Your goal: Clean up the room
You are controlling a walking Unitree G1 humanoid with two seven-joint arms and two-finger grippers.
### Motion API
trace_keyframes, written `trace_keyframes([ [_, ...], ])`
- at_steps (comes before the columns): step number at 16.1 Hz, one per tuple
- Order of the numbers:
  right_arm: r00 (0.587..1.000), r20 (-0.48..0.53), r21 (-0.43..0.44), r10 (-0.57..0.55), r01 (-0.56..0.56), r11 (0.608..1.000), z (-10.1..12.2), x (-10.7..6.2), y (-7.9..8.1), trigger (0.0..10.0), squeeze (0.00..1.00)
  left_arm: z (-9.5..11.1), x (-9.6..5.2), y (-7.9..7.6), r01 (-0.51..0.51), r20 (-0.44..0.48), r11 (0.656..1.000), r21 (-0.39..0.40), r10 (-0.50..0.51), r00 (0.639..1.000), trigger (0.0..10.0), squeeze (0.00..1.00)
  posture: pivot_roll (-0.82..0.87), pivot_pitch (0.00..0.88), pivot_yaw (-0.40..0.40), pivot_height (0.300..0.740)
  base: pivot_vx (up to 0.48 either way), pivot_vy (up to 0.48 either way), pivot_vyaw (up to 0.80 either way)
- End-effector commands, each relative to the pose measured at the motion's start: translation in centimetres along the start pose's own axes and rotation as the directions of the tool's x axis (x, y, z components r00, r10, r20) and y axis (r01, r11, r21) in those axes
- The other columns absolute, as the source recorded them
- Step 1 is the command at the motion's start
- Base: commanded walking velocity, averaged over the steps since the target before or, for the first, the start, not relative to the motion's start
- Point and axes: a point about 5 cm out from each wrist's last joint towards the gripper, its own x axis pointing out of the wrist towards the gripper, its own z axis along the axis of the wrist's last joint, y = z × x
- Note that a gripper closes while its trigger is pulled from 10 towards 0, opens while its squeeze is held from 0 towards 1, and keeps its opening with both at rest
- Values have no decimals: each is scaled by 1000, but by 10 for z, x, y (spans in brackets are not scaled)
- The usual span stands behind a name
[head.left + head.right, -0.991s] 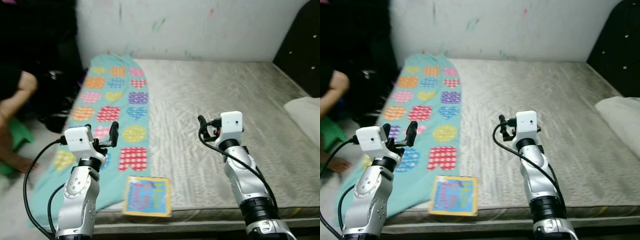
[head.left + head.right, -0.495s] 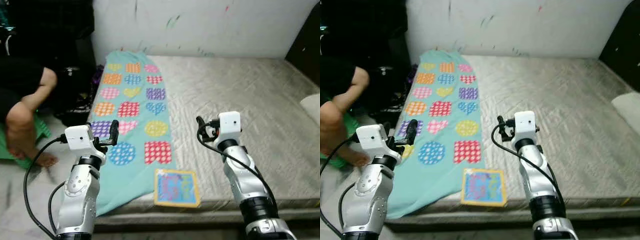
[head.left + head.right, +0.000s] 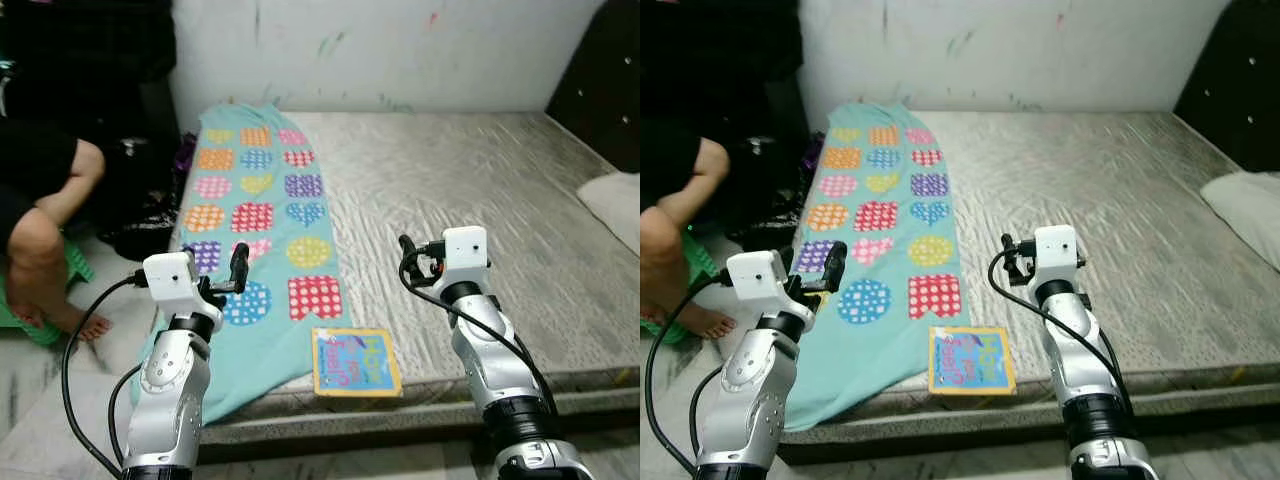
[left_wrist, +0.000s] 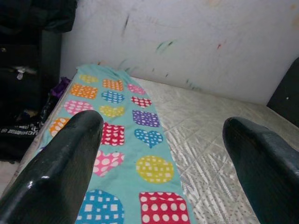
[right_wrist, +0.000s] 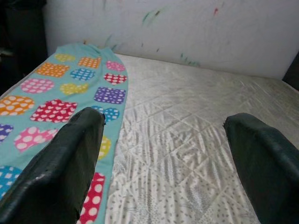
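Note:
A teal blanket (image 3: 255, 190) with colourful patches lies along the left side of a grey quilted mattress (image 3: 470, 180) and hangs over its front left corner. A colourful picture book (image 3: 356, 361) lies flat at the mattress's front edge, beside the blanket. My left gripper (image 3: 240, 265) is raised over the blanket's lower end, open and holding nothing; the left wrist view looks between its fingers (image 4: 56, 163) along the blanket. My right gripper (image 3: 405, 248) hovers above the bare mattress to the right of the book, open and holding nothing.
A person (image 3: 40, 220) sits low at the left by a green stool (image 3: 45, 325). Dark bags (image 3: 140, 215) sit on the floor by the bed's left side. A white pillow (image 3: 615, 195) lies at the right edge. A dark headboard (image 3: 600, 90) stands at the far right.
The whole picture has shifted as the camera moved, showing more of the floor and the person. Both arms keep the same pose. The blanket and book lie as before.

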Motion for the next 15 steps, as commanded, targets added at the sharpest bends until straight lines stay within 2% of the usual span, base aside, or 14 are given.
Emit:
trace_keyframes([
  [1,1000,18,-3,-5,5,1000,6,3,-2,10000,0,1,3,-1,-1,-2,1000,10,1,1000,10000,0,-44,0,-13,740,0,0,-463],
  [7,1000,25,8,-7,7,1000,8,4,-3,10000,0,1,4,1,-20,-5,1000,17,20,1000,10000,0,-41,0,-14,740,0,0,-84],
  [13,999,30,4,-11,11,1000,12,9,-4,10000,0,7,7,3,-39,16,999,15,39,999,10000,0,-37,0,-24,740,0,0,-800],
  [15,999,34,7,-8,8,1000,16,13,-4,10000,0,10,11,3,-42,29,999,12,42,999,10000,0,-38,0,-30,740,0,0,-478],
])
